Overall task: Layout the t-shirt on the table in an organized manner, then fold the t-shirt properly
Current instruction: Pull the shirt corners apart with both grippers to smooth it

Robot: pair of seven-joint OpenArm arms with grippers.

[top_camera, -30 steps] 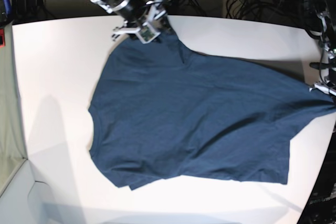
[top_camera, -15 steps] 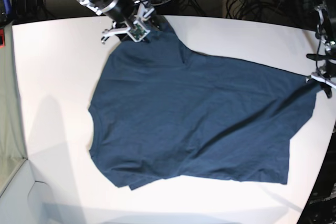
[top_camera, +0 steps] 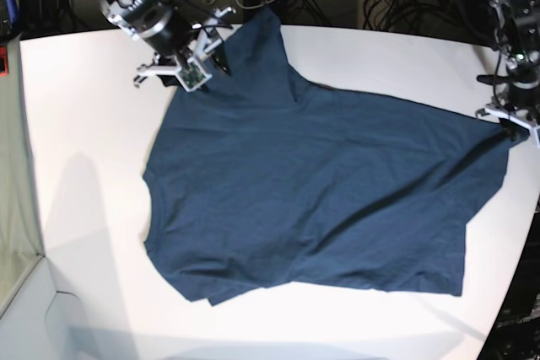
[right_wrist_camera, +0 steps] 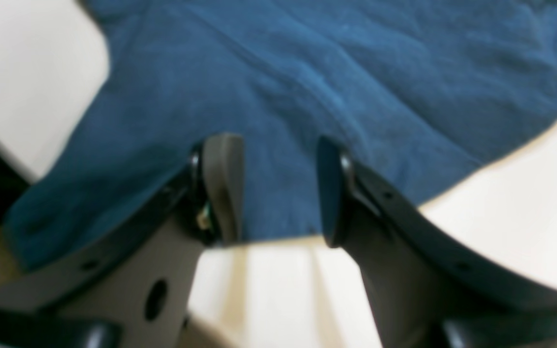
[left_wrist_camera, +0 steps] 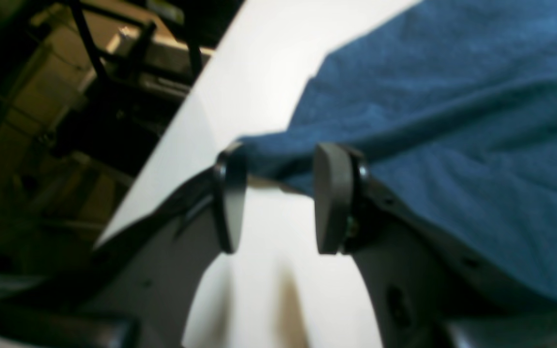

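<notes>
Navy t-shirt [top_camera: 312, 183] spread on white bench [top_camera: 84, 124] for folding | both jaws apart, gripping nothing

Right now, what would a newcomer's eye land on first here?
The dark navy t-shirt, spread and rumpled across most of the white table. Then the two open grippers at its edges: the right gripper at the far corner by the sleeve, the left gripper at the opposite corner near the table's edge.
</notes>
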